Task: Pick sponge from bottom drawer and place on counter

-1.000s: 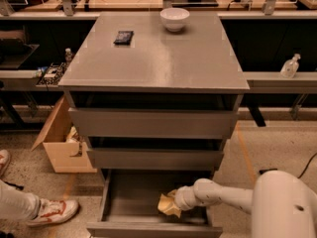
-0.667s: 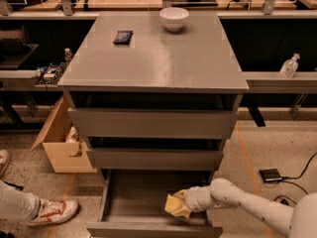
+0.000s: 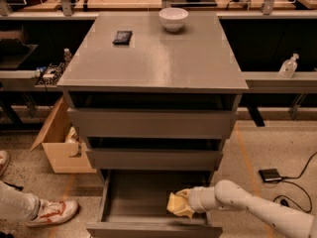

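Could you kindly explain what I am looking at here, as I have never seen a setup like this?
This is a single camera view, looking down at the front of a grey three-drawer cabinet. Where the camera is mounted is not shown. The white jointed arm entering from the lower right belongs to a mobile robot. The gripper at its end reaches into the open bottom drawer, right at a small pale-yellow soft sponge. It actually grips the sponge. On the smooth grey counter on top of the cabinet sit a round white bowl and a small flat black packet.
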`<state>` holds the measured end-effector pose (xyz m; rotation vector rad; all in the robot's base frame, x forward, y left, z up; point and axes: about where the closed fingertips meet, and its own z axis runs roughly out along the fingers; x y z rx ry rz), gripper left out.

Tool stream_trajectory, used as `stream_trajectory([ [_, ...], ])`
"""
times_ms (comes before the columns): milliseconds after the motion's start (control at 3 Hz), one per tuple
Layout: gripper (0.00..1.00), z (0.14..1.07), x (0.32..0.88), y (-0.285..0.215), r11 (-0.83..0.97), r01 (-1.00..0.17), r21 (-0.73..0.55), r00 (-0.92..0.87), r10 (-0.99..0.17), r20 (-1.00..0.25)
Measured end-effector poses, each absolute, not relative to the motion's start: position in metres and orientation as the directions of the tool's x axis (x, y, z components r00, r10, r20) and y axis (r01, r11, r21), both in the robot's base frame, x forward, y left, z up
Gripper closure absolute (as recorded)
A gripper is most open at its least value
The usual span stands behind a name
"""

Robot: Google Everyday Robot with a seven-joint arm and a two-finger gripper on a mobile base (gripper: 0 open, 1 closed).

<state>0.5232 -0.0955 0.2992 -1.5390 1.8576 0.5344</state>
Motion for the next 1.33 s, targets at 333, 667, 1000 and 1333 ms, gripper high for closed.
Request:
stream_trajectory([
  [333, 1.0, 0.369, 0.511, -0.108, 0.241, -0.937, -0.255, 0.01, -0.708, -0.706],
  [667, 1.0, 0.445, 0.49, -0.119, 0.252, -0.873, -0.418, 0.098, -0.747, -0.657],
  [1000, 1.0, 0.489, 0.466, -0.122, 0.241, -0.822, -0.515, 0.129, -0.803, -0.582],
  [1333, 1.0, 0.511, 0.453, -0.12, 0.21, -0.791, -0.575, 0.167, -0.83, -0.532],
])
